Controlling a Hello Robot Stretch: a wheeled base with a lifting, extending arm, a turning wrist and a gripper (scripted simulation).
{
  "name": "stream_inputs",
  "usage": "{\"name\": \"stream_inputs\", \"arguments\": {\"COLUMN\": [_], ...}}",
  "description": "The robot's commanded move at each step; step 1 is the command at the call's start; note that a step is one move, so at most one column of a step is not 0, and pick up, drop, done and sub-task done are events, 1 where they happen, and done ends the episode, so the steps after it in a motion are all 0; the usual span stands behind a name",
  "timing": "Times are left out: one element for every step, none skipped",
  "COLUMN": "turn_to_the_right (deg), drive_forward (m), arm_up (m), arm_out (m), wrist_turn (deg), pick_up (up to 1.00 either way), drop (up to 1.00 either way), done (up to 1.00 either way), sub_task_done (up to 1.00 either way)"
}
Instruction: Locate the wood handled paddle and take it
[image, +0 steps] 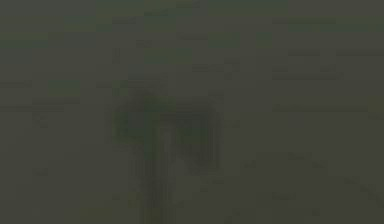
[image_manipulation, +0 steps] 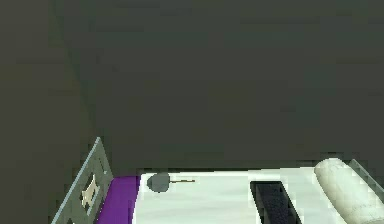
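One grey round blob (image_manipulation: 157, 183), perhaps the paddle, on white surface (image_manipulation: 215, 203).

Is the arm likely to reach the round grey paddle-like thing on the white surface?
Probably yes: the paddle-like thing lies flat in the open on the white surface, with nothing over or against it.

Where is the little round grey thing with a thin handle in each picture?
Forward view: too dim to make it out.
Arm side view: round grey thing at the bottom, left of middle, on the white surface.
Shared landmark: probably the dark wall.
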Motion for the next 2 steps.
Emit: {"name": "stream_inputs", "arguments": {"turn_to_the_right": [0.0, 0.0], "drive_forward": [0.00, 0.00], "arm_up": [0.48, 0.00], "arm_out": [0.00, 0.50], "wrist_turn": [0.0, 0.0], "pick_up": [0.00, 0.00], "drop": [0.00, 0.00], "done": [0.00, 0.00], "sub_task_done": [0.00, 0.00]}}
